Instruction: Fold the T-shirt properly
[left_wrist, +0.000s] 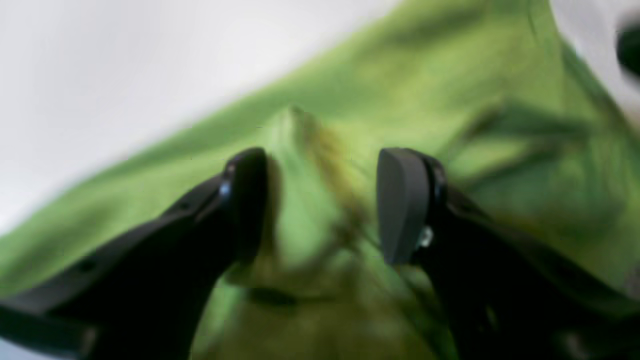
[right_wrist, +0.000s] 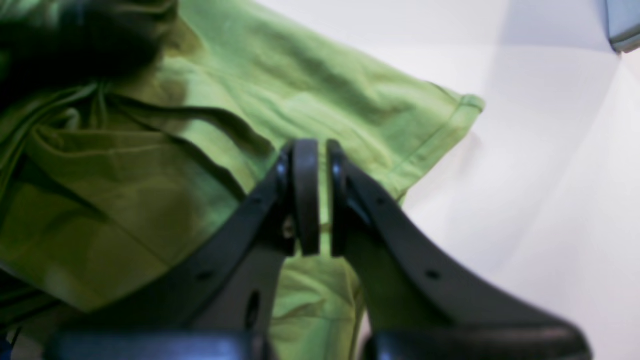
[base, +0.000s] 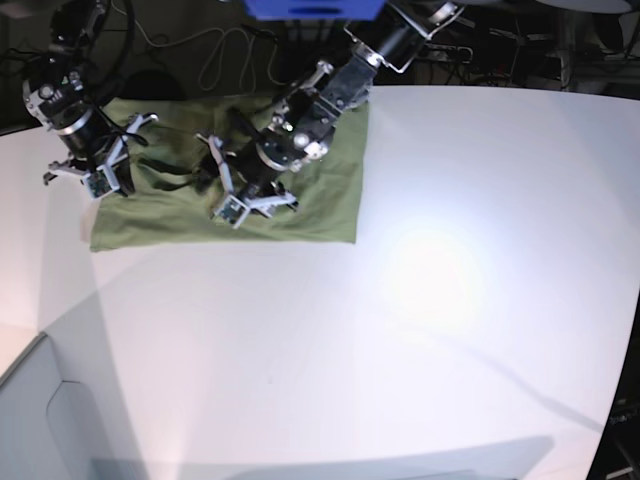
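T-shirt (base: 320, 205) on table (base: 450, 300), left gripper (left_wrist: 320, 205) spread, right gripper (right_wrist: 323, 200) shut above cloth.

Both arms are black with silvery metal joints, the left gripper (left_wrist: 320, 205) ending in curved glossy black fingers faced with matte grey pads (left_wrist: 400, 205), small holes dotting the right gripper's (right_wrist: 322, 197) fingers.
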